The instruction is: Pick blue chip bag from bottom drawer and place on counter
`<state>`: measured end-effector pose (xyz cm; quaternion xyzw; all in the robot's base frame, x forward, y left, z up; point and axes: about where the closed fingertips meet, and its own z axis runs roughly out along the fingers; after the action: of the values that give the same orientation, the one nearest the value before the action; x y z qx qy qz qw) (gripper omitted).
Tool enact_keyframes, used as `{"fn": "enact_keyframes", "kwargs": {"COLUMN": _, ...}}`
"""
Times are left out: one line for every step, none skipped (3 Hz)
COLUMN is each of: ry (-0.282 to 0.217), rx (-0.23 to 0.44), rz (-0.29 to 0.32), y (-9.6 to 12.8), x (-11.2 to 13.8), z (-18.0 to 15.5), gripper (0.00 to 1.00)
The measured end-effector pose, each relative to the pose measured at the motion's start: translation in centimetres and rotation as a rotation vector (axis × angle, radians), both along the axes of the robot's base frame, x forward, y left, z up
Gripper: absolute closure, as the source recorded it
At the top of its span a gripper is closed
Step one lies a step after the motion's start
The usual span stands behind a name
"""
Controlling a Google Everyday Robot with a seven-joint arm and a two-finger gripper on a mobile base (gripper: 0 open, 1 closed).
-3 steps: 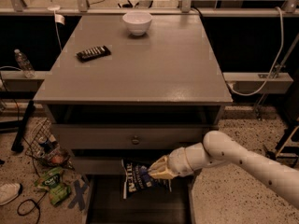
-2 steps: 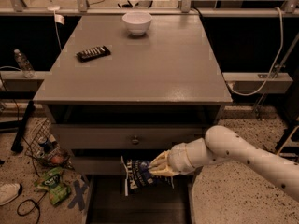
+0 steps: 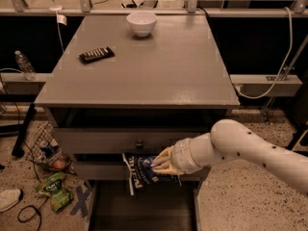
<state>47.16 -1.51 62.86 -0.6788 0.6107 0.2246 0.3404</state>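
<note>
The end effector (image 3: 162, 163) sits low in the camera view, at about 6 o'clock from the middle of the table (image 3: 144, 76). It is in front of the cabinet's drawer fronts and just below the knob (image 3: 139, 143) of the drawer above. Its pale fingers (image 3: 160, 160) look pinched narrow on the upper right part of the blue chip bag (image 3: 140, 173), so I judge the bag to be held, not merely touched.

The bag hangs from the end effector toward 8 o'clock. Its white edge faces 9 o'clock and runs nearly up and down, with the lower corner drooping toward 6 o'clock. It is above the dark open inside of the bottom drawer (image 3: 92, 207), apparently lifted clear of the drawer floor, though the shadow makes that hard to confirm.

The relation that matters next is between the bag and the table. The flat grey top lies toward 12 o'clock from the end effector, and its front lip overhangs the drawers directly above the bag. The rig has only this one arm, reaching in from 4 o'clock. The lift probably has to come outward toward 6 o'clock first, then up past the lip, then forward onto the top.

The near half of the table is bare. A white bowl (image 3: 141, 22) stands at 12 o'clock on the far edge, and a dark remote control (image 3: 96, 55) lies at about 10 o'clock, both well apart from a likely set-down spot. A green snack bag (image 3: 55, 192) lies on the floor at 8 o'clock and is not the target.
</note>
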Motion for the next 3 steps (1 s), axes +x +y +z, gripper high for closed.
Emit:
{"fn": "enact_keyframes", "kwargs": {"ry": 0.000, "rx": 0.000, "rz": 0.000, "y": 0.0, "x": 0.0, "z": 0.0, "gripper": 1.00}}
{"fn": "enact_keyframes", "kwargs": {"ry": -0.056, "rx": -0.028, "rz": 0.042, "y": 0.8, "x": 0.3, "z": 3.2, "gripper": 1.00}}
{"fn": "enact_keyframes", "kwargs": {"ry": -0.175, "rx": -0.115, "rz": 0.104, "y": 2.7, "x": 0.7, "z": 10.8, "gripper": 1.00}}
